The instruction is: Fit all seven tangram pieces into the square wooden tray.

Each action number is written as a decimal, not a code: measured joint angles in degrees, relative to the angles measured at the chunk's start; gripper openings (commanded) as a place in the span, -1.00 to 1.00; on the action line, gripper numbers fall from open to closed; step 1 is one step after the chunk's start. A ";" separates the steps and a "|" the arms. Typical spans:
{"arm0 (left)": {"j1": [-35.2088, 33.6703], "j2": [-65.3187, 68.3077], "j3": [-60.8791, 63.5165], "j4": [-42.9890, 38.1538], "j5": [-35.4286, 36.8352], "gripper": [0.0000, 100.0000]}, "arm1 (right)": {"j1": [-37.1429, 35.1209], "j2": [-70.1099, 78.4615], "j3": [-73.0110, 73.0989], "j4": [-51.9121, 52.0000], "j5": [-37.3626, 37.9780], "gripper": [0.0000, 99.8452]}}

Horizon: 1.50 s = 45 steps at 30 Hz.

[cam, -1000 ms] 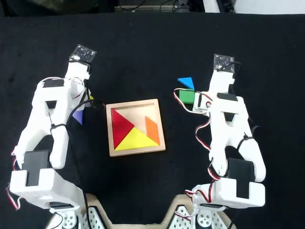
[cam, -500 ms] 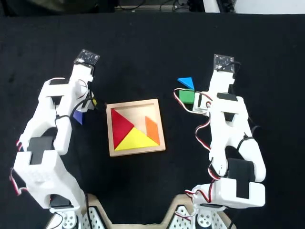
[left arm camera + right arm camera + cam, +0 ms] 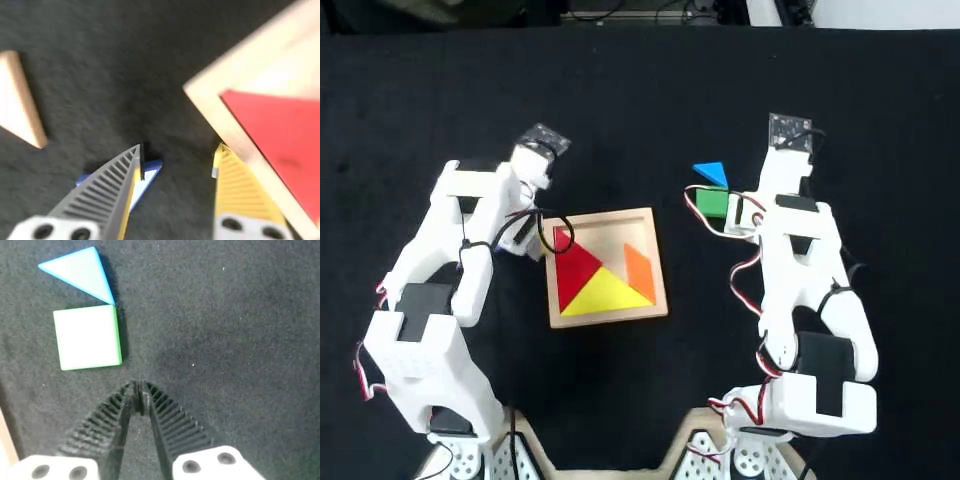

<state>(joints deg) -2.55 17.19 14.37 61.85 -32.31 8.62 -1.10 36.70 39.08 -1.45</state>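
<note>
On the far left, the left arm hangs over the black table. The left gripper is at the 10 o'clock corner of the wooden tray. Its jaws are partly open and there is nothing between them. A dark blue piece lies flat on the table, partly under one finger. I cannot tell if the finger touches it. A pale wood-colored triangle lies on the table too, well apart from the gripper.

Next comes the tray, in the middle of the table. Three pieces are in it. The red triangle fills the 9 o'clock side. The yellow triangle fills the 6 o'clock side. The orange piece sits at 3 o'clock. The 12 o'clock part of the tray is bare wood.

At about 2 o'clock from the tray lies the green square. The light blue triangle sits at its 12 o'clock, and one of its tips just meets a corner of the square. The right gripper hangs above the table just beside the square. Its jaws are pressed together and hold nothing.

So I think the job is not quite half done. Three pieces are in, and four are out: dark blue, pale, green and light blue.
</note>
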 measured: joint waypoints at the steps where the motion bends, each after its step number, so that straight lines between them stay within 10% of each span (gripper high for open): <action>1: 0.09 -0.53 0.70 1.41 -0.97 -0.53 | 0.00 0.00 0.00 0.00 0.00 -0.98; 15: -9.32 -31.12 23.65 11.08 -16.53 -0.53 | 0.00 0.00 0.00 0.00 0.00 -0.98; 24: -16.62 -69.45 32.26 12.04 -5.10 -0.53 | -2.99 -1.32 -3.43 5.19 5.98 -0.98; 36: -42.64 -83.69 50.81 6.15 21.89 -0.53 | -41.76 -2.29 -27.43 32.70 13.36 -0.65; 45: -58.46 -83.87 63.03 -2.90 20.84 -0.53 | -58.11 18.99 -51.78 39.30 13.01 -0.56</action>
<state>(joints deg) -61.01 -66.68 77.41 58.95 -11.47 -49.49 17.89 -15.08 78.37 11.56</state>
